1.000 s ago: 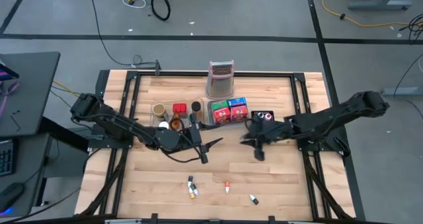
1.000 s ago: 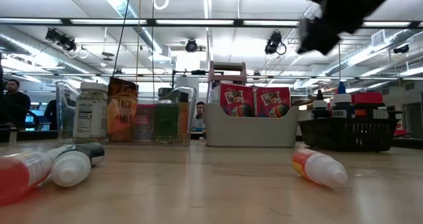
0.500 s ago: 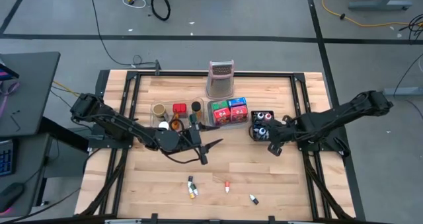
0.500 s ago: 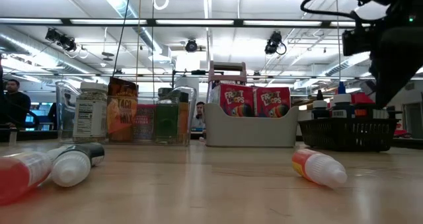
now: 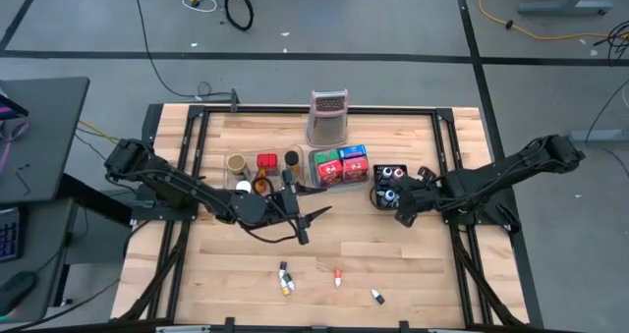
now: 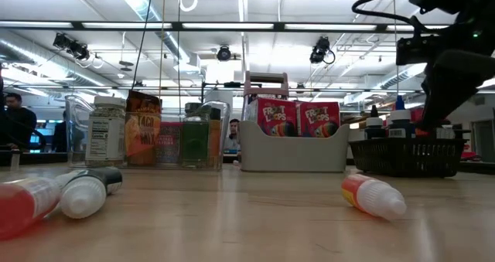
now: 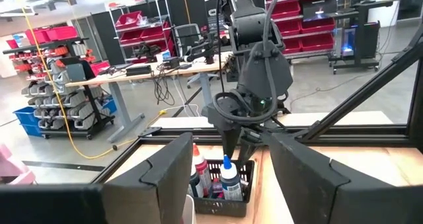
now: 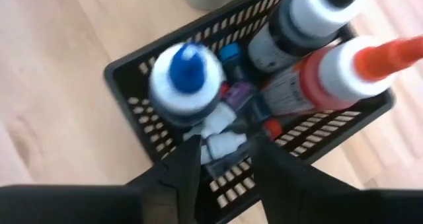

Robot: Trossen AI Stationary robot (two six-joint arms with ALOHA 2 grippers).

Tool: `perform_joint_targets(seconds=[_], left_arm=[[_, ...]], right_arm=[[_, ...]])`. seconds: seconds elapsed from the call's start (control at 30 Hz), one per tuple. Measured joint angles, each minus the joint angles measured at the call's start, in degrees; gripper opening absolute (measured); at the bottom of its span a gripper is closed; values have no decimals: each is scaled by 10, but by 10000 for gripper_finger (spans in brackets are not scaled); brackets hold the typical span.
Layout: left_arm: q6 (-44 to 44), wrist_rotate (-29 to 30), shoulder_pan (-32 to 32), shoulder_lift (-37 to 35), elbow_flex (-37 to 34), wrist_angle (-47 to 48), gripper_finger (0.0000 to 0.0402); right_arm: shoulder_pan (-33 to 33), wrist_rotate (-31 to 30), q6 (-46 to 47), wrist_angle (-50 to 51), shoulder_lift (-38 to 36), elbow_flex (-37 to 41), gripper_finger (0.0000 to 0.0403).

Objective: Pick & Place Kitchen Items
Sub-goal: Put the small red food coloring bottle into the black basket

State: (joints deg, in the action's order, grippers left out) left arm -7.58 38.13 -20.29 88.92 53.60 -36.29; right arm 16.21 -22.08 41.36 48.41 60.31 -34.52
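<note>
The black basket (image 5: 385,184) is crowded with upright bottles (image 8: 188,85), leaving only a narrow gap among them, and the right gripper (image 8: 225,159) hangs directly over it. Beside the basket, the grey tray (image 5: 339,166), clear tray (image 5: 260,168) and grater (image 5: 328,117) stand to the left. In front of the basket, the tabltop (image 5: 393,254) lies open except for small bottles (image 5: 285,277).

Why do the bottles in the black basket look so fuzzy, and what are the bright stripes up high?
Right wrist view: the blue-tipped bottle and its neighbours in the black basket sit too close to the lens, so they blur. Low view: the stripes are ceiling lights, and the red-and-white bottle nearest the camera is soft too.
</note>
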Motion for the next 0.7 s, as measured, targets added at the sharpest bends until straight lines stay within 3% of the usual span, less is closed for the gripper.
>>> perform_joint_targets(seconds=[0.23, 0.43, 0.57, 0.7], left_arm=[[1, -6, 0, 0, 0, 1, 210], [1, 2, 0, 0, 0, 13, 210], [1, 2, 0, 0, 0, 13, 210], [1, 2, 0, 0, 0, 13, 210]], right_arm=[[0, 18, 0, 2, 0, 0, 161], [0, 18, 46, 80, 0, -41, 162], [13, 61, 80, 123, 0, -84, 162], [53, 126, 96, 84, 0, -106, 162]])
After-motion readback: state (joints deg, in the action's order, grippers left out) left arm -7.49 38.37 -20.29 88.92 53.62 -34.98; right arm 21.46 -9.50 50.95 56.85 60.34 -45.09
